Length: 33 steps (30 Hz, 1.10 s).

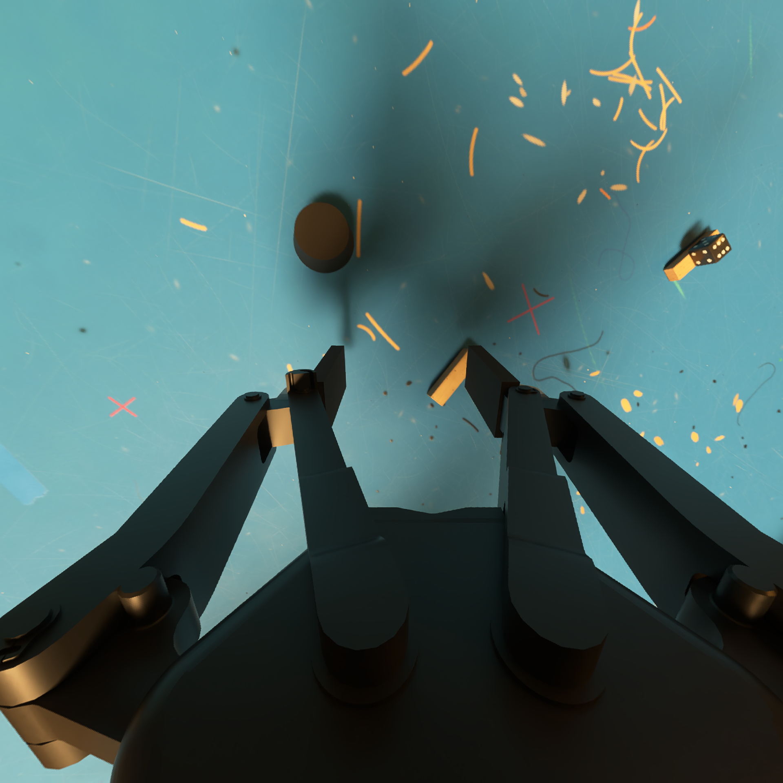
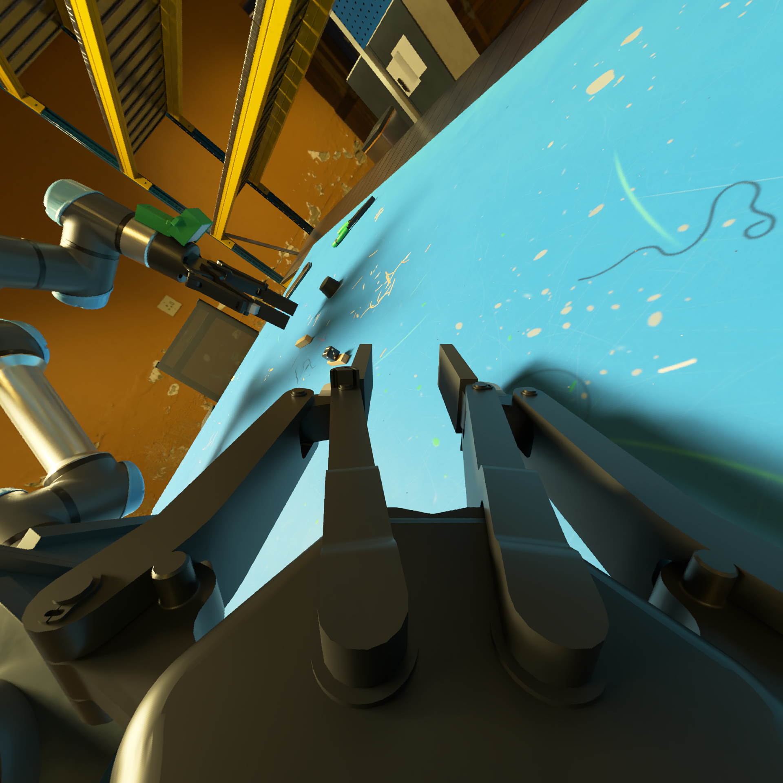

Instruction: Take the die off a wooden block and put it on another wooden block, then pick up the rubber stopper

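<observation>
A black die with pale pips (image 1: pixel 711 250) sits on one end of a small wooden block (image 1: pixel 681 267) at the right of the left wrist view. A second, bare wooden block (image 1: pixel 450 377) lies just inside my left gripper's right fingertip. A dark round rubber stopper (image 1: pixel 323 235) stands farther ahead on the blue table (image 1: pixel 148 169). My left gripper (image 1: pixel 406 354) is open and empty above the table. In the right wrist view the die (image 2: pixel 331 352), its block (image 2: pixel 339 360), the bare block (image 2: pixel 304 340) and the stopper (image 2: pixel 330 286) lie far off. My right gripper (image 2: pixel 405 351) is open and empty.
The table surface is scratched, with orange streaks and red crosses (image 1: pixel 529 308). A green and black object (image 2: pixel 352 222) lies near the table's far edge. The left arm (image 2: pixel 93 241) hangs over the table's edge. Yellow racking (image 2: pixel 237 127) stands beyond.
</observation>
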Available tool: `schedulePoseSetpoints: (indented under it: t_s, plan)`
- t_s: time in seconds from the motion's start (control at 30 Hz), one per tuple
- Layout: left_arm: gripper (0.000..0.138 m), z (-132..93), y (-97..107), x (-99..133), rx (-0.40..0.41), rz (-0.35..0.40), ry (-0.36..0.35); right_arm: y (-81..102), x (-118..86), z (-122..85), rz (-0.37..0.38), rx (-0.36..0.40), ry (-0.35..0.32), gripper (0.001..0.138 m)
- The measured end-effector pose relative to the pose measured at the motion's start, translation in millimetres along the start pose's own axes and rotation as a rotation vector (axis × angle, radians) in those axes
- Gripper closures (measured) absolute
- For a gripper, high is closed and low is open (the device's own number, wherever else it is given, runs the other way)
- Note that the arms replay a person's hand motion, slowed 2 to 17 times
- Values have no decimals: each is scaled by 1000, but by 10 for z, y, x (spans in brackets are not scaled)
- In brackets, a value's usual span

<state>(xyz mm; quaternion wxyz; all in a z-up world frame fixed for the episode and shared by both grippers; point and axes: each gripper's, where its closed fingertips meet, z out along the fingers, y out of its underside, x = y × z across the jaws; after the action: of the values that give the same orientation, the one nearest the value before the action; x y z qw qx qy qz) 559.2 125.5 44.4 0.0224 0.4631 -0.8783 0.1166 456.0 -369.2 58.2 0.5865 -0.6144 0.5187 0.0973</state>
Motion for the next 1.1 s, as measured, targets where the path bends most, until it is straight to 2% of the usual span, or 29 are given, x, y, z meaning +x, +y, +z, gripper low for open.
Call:
schedulePoseSetpoints:
  t_s: [0.3,0.5,0.73,0.9,1.0,1.1]
  plan:
    - [68,-86,-255,-213,83,78,-161,1,-3,0,-2,0,-1,97]
    - [72,-37,-359,-325,75,124,-221,1,-5,-1,-3,0,0,97]
    - [75,113,-405,-465,25,131,-255,1,-7,-2,-5,1,-2,97]
    - [78,183,-461,-567,21,120,-279,-1,-7,-4,-4,3,-2,97]
    - [85,212,-506,-549,35,102,-258,-2,-7,-5,-4,3,-2,97]
    - [86,212,-544,-561,47,75,-246,-3,-6,-6,-3,4,-2,97]
